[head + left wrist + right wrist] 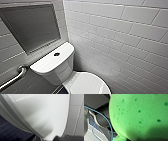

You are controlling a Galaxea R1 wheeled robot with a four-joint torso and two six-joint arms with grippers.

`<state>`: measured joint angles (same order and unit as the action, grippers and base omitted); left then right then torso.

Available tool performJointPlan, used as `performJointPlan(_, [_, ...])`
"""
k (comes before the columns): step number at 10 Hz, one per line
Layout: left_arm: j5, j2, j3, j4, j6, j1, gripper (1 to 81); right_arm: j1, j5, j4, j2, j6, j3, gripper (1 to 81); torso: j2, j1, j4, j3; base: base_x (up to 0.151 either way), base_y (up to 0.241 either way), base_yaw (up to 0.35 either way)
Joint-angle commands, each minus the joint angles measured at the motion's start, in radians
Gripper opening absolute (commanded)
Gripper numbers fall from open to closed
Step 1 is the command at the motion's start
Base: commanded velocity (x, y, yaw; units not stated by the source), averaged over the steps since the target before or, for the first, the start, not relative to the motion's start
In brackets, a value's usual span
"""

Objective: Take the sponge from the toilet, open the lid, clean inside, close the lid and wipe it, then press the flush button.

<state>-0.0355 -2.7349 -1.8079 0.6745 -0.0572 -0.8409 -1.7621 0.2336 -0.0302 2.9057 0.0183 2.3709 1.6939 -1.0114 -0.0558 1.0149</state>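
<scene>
You are looking down at the toilet (56, 72) beside a white-tiled wall (120, 37). The flush button (56, 54) is sitting in the centre of the tank top (47, 62), and the lid (87, 83) is lying closed at 5 o'clock from it. The sponge (140, 116) is looming close against your right wrist camera. You cannot tell whether either pincer is clenched or released.

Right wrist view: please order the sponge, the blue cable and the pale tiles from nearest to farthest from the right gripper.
1. The sponge, closest, right before the camera.
2. The blue cable, beside the sponge's edge.
3. The pale tiles, farthest, behind the cable.
</scene>
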Motion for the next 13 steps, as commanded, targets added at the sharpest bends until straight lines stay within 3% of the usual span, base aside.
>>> performJointPlan(1, [-0.083, 0.038, 0.159, -0.033, 0.019, 0.176, 81.1, -0.027, -0.085, -0.008, 0.000, 0.000, -0.018, 1.0, 0.000, 0.000, 0.000, 0.000, 0.000, 0.000, 0.000])
performJointPlan(4, [-0.109, 0.072, 0.222, -0.033, 0.019, 0.176, 81.1, -0.029, -0.085, -0.008, 0.002, -0.001, -0.019, 1.0, 0.000, 0.000, 0.000, 0.000, 0.000, 0.000, 0.000])
performJointPlan(5, [-0.119, 0.096, 0.263, -0.032, 0.019, 0.176, 81.1, -0.029, -0.085, -0.008, 0.003, 0.000, -0.021, 1.0, 0.000, 0.000, 0.000, -0.041, 0.000, 0.000, 0.000])
performJointPlan(7, [-0.150, 0.136, 0.329, -0.029, 0.008, 0.173, 81.1, -0.029, -0.085, -0.008, 0.003, 0.000, -0.021, 1.0, 0.000, 0.000, 0.000, -0.071, 0.000, 0.000, 0.000])
performJointPlan(8, [-0.174, 0.159, 0.356, -0.029, -0.028, 0.171, 81.1, -0.029, -0.085, -0.008, 0.003, 0.000, -0.021, 1.0, 0.000, 0.000, 0.000, -0.028, 0.000, 0.000, 0.000])
performJointPlan(10, [-0.193, 0.199, 0.392, -0.029, -0.124, 0.171, 81.1, -0.029, -0.085, -0.008, 0.003, 0.000, -0.021, 1.0, 0.000, 0.000, 0.000, -0.054, 0.000, 0.000, 0.000])
performJointPlan(13, [-0.239, 0.288, 0.466, -0.030, -0.331, 0.171, 81.1, -0.027, -0.085, -0.010, 0.005, 0.000, -0.021, 1.0, 0.000, -0.001, 0.000, -0.057, 0.000, 0.000, 0.000])
